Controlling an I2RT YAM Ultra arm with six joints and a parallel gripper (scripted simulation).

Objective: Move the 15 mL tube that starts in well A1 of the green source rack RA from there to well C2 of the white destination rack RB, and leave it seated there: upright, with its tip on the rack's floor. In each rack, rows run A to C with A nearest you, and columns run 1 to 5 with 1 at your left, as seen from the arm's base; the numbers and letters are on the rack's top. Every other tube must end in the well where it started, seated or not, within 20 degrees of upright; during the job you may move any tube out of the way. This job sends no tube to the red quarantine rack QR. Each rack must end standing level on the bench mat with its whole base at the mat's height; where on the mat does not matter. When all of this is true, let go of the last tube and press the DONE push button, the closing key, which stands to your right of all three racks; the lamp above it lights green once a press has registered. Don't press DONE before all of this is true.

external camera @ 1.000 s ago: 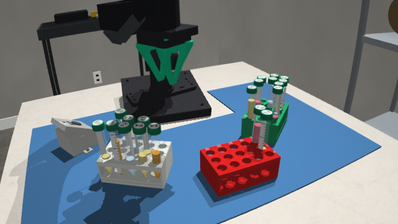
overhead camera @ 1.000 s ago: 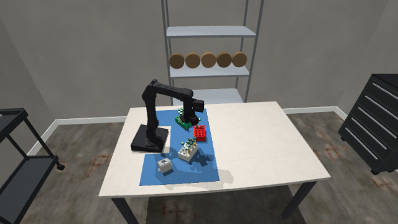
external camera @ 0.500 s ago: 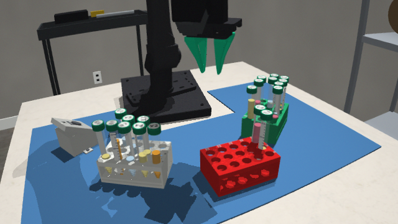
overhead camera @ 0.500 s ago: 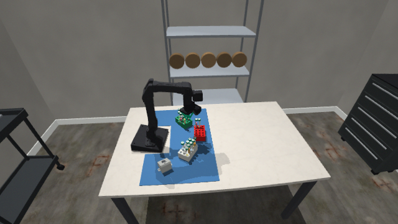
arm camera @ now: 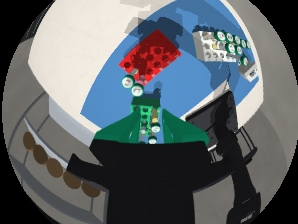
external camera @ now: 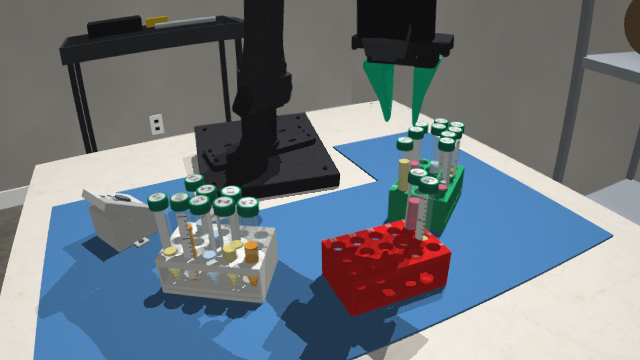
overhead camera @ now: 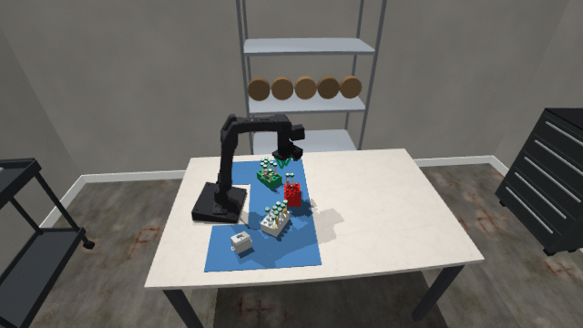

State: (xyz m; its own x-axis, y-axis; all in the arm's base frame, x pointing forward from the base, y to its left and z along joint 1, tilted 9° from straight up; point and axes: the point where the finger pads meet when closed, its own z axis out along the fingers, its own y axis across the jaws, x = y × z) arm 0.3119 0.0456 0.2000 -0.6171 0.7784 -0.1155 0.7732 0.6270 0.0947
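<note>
So the claw (external camera: 401, 119) is hanging right over the green rack (external camera: 448, 197), its green fingers (external camera: 378, 86) standing partly apart with nothing between them, tips just above the tube caps. That rack is sitting straight below, packed with green-capped tubes (external camera: 446, 146) plus a few shorter yellow and pink ones. The 15 mL tube that belongs to well A1 is somewhere in that cluster, but I can't tell which one it is from these views.

Just past the green rack, the red rack (external camera: 385, 270) is holding two green-capped tubes (external camera: 413, 210). Further out again, the white rack (external camera: 220, 272) is carrying a bunch of green-capped tubes and some yellow and orange ones. Beyond that, the grey button box (external camera: 117, 220) is sitting at the far end of the blue mat (external camera: 520, 225). The arm's black base plate (external camera: 315, 175) is standing off to one side.
</note>
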